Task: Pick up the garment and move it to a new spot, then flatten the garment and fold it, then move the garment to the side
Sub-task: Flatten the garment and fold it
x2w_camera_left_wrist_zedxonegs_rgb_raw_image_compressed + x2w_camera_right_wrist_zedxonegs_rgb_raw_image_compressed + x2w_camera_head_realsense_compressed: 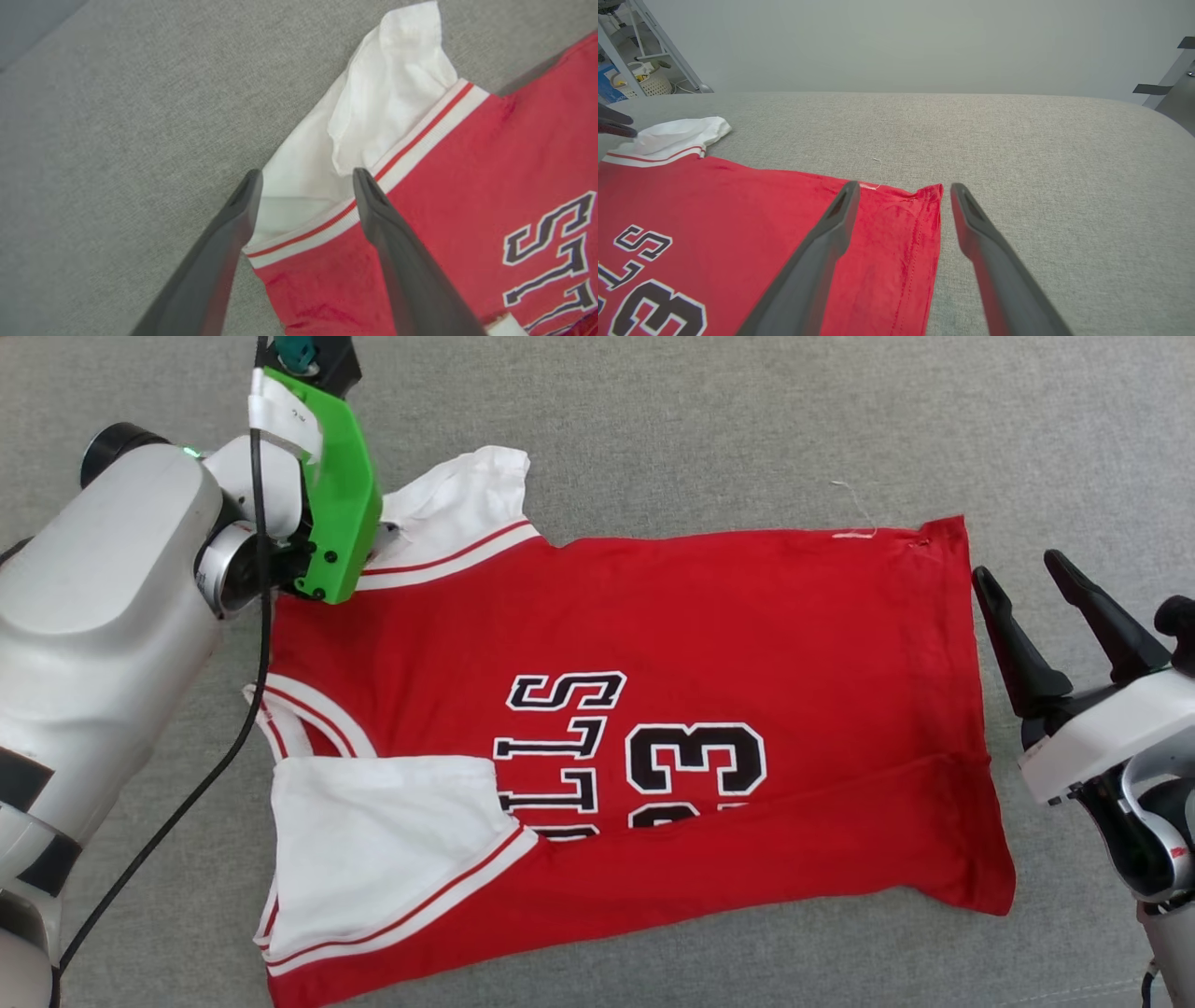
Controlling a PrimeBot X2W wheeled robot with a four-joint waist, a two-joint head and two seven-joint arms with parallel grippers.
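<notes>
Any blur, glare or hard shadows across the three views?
Head view: soft even light, jersey lettering crisp, no glare. Left wrist view: left gripper blurred up close, white sleeve slightly washed out. Right wrist view: right gripper soft, hem stitching sharp.

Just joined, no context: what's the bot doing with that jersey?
Mid-fold. The garment lies spread on the grey surface, one white sleeve already folded over its front. The left jaws stand open over the other sleeve; the right jaws stand open beside the hem. Nothing is gripped.
</notes>
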